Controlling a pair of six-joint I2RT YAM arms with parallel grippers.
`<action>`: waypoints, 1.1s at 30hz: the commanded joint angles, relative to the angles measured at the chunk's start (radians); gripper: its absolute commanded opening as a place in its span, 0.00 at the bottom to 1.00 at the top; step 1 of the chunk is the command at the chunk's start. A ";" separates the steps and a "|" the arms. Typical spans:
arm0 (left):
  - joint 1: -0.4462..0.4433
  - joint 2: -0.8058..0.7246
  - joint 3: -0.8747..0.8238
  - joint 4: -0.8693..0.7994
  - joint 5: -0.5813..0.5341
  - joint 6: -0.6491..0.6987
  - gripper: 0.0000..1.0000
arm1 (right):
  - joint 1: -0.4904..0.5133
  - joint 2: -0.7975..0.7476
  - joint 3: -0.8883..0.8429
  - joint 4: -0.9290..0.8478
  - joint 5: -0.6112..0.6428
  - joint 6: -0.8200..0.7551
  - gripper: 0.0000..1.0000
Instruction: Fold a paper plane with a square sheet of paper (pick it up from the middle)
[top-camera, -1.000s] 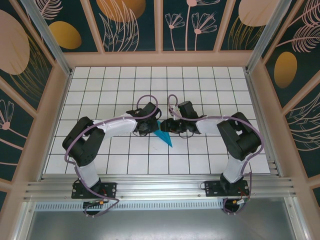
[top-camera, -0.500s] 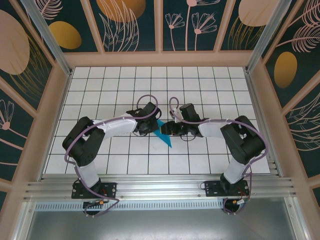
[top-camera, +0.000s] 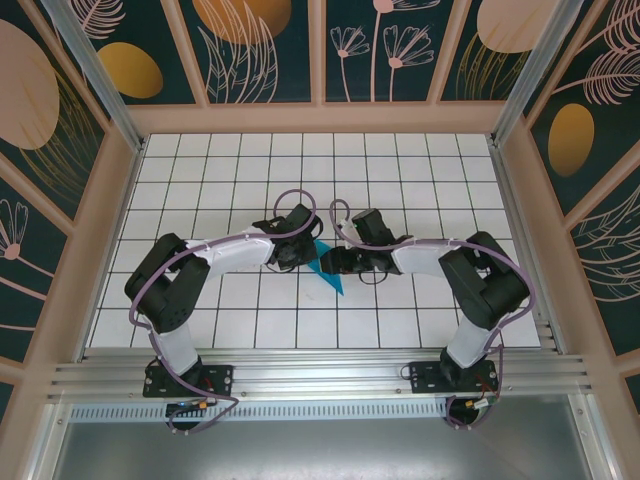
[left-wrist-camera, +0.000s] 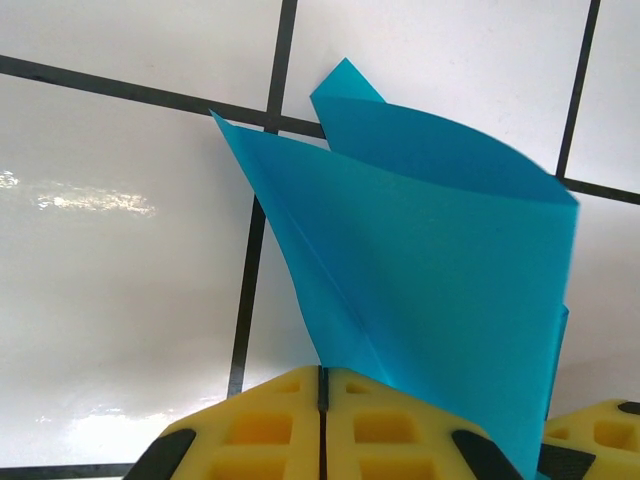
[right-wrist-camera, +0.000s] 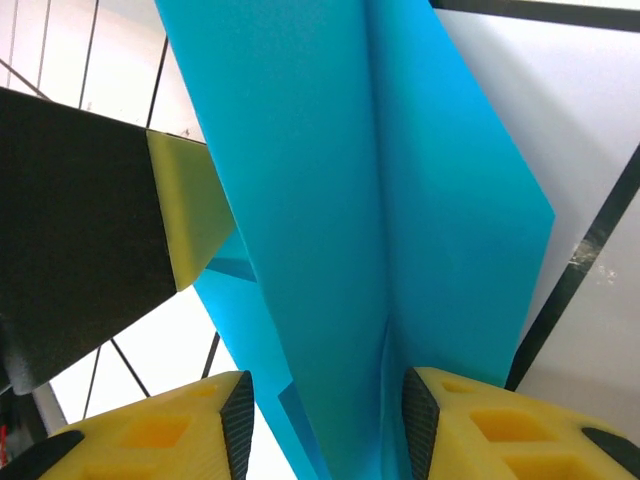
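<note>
On the table (top-camera: 400, 180), at mid-grid: paper (top-camera: 328, 272), lifted off the tiles, tip slanting toward the near edge. Just left of it, touching: left gripper (top-camera: 300, 255), pinched onto one corner (left-wrist-camera: 322, 420), folds (left-wrist-camera: 430, 260) fanning up and away from the pads. Just right of it: right gripper (top-camera: 333, 262), facing the left one, a fold (right-wrist-camera: 350, 200) running between its parted jaws (right-wrist-camera: 325, 410). Behind that fold, on its left: a left gripper finger (right-wrist-camera: 190, 210). Arm bases at the near edge, well apart.
</note>
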 joint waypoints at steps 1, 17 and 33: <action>-0.005 -0.021 0.007 0.008 -0.005 0.014 0.10 | 0.015 0.016 0.033 -0.042 0.059 -0.040 0.46; -0.004 -0.028 0.002 0.016 0.005 0.016 0.12 | 0.092 0.058 0.100 -0.134 0.255 -0.080 0.27; -0.003 -0.242 -0.033 0.055 -0.099 0.027 0.51 | 0.089 -0.013 0.207 -0.313 0.565 0.036 0.05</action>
